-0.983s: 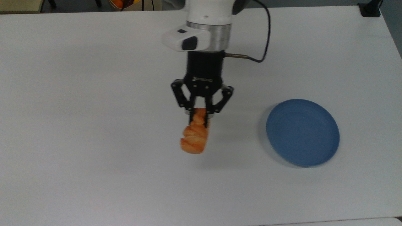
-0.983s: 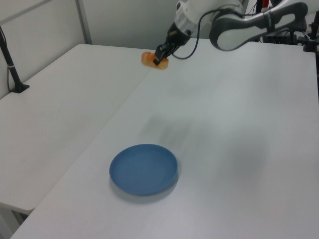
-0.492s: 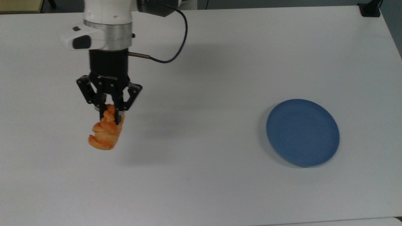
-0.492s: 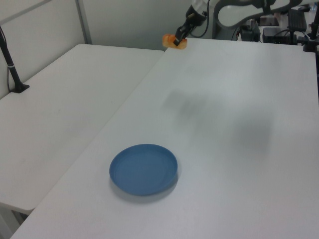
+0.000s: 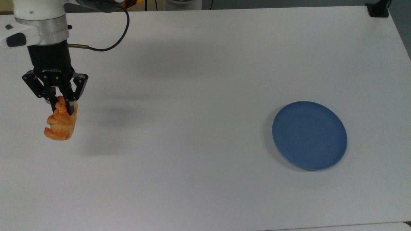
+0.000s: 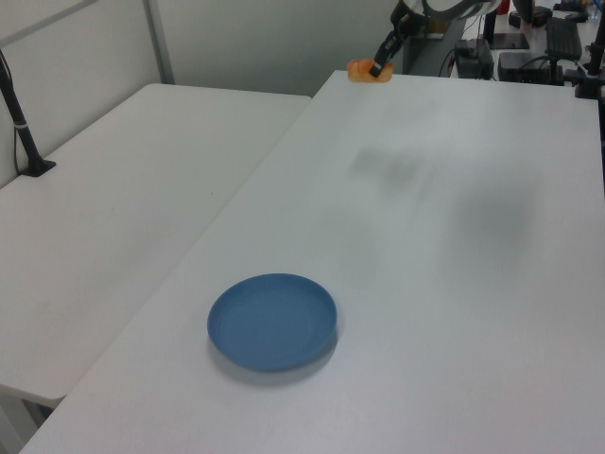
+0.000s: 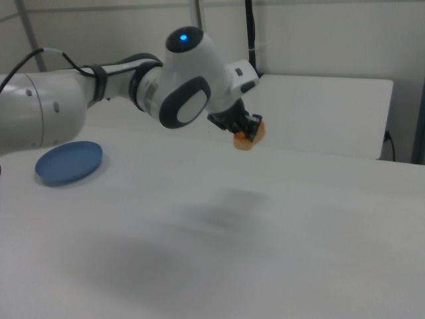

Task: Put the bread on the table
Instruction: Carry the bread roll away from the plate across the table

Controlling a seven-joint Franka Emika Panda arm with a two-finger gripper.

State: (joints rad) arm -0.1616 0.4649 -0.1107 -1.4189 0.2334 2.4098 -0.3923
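The bread [image 5: 61, 124], a golden-orange braided roll, hangs in the air above the white table [image 5: 199, 96] near the top view's left edge. My gripper [image 5: 60, 106] is shut on its upper end, and the roll's shadow falls on the table to its right. In the left view the bread [image 6: 363, 71] sits far back over the table's far edge, with the gripper [image 6: 381, 68] on it. The right view shows the bread [image 7: 247, 137] held well above the tabletop under the gripper [image 7: 244, 130].
A round blue plate [image 5: 309, 135] lies bare on the table at the top view's right, also seen as the plate [image 6: 272, 321] and plate [image 7: 69, 161]. A second white table [image 6: 113, 208] adjoins in the left view. A black post [image 6: 24, 132] stands there.
The arm has carried the bread steadily toward the top view's left, from near the table's middle to its left edge, far from the plate. The grip stays shut on it.
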